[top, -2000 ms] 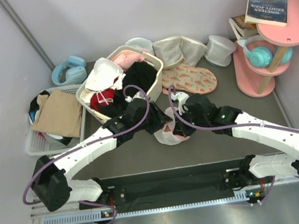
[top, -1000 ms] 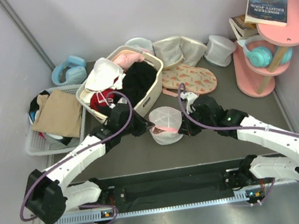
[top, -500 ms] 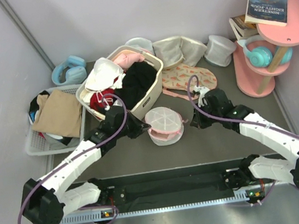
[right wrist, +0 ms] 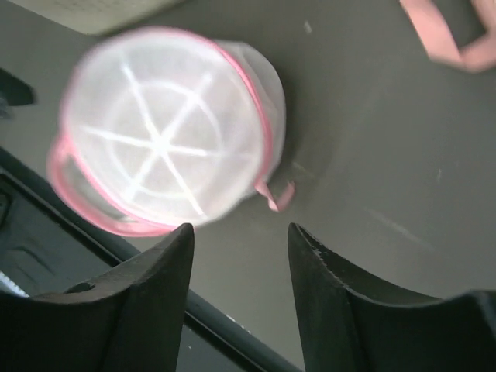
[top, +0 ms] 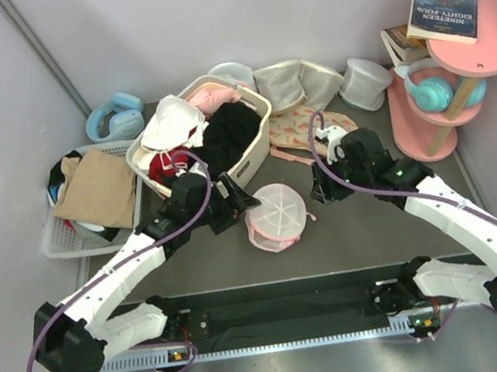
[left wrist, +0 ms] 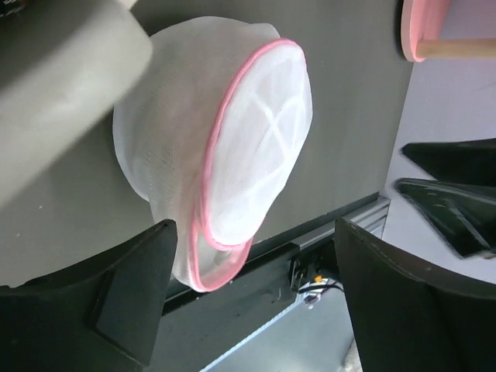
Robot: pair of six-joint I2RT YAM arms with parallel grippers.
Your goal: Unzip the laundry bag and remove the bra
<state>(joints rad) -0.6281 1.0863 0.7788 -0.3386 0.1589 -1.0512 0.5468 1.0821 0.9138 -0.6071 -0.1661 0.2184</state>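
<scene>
The laundry bag (top: 277, 215), a round white mesh pouch with a pink rim and wheel-like ribs, lies on the dark table between my two arms with nothing gripping it. It appears in the left wrist view as the laundry bag (left wrist: 232, 147) and, blurred, in the right wrist view as the laundry bag (right wrist: 163, 132). My left gripper (top: 238, 204) is open just left of it, its jaws wide apart (left wrist: 256, 310). My right gripper (top: 318, 191) is open to the bag's right (right wrist: 240, 302). A small pink tab (right wrist: 276, 197) sticks out of the bag's side. The bra does not show.
A cream laundry basket (top: 260, 147) full of clothes stands behind the left gripper. A white tray (top: 52, 239) of clothes and blue headphones (top: 115, 118) are at the left. A printed pink cloth (top: 289, 130), white pouches (top: 293, 83) and a pink shelf (top: 426, 133) stand at the back right.
Both grippers have opened and let go of the bag. It has settled on the table slightly nearer the front edge, and the right gripper has drawn back from it.
</scene>
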